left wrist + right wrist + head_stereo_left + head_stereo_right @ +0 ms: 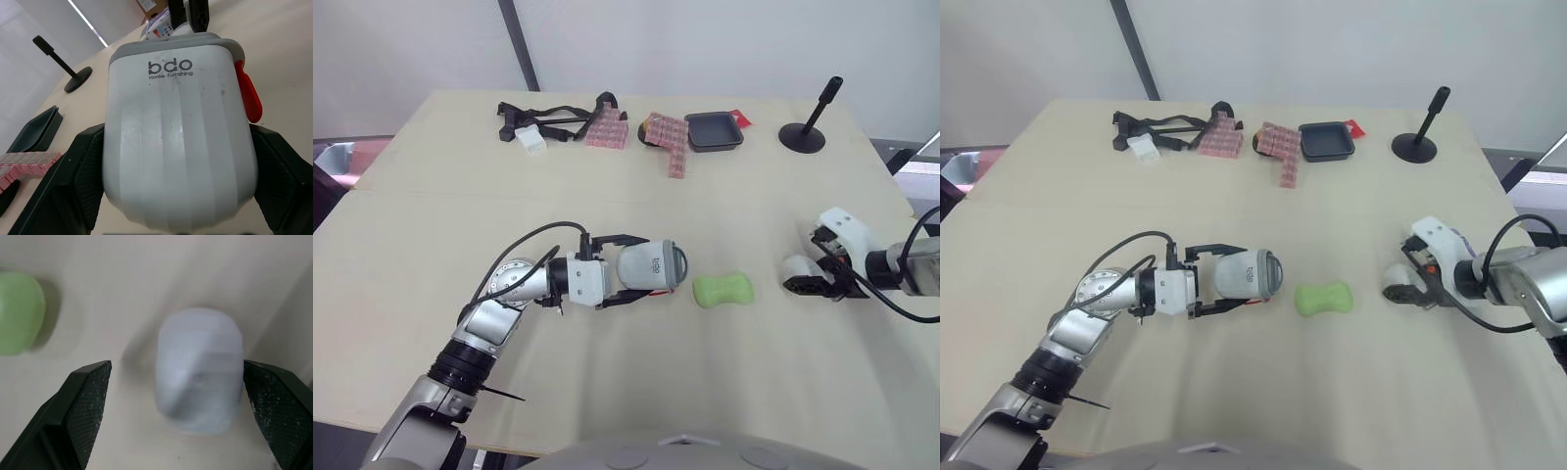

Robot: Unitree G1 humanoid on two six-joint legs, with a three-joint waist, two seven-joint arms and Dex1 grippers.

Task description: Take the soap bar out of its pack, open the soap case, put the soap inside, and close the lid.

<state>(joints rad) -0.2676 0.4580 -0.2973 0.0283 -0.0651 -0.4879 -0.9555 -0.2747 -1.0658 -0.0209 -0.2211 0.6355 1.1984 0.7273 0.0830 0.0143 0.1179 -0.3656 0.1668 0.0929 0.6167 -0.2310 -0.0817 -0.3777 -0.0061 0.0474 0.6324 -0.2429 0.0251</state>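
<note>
The left gripper [631,268] clamps the soap case [178,147] on its side over the table [431,225], lid apparently on. The whitish soap [722,290] lies bare off to the right — unpacked, it seems, but casing and closing remain. The right gripper [176,382] stands spread around the soap — not touching.
</note>
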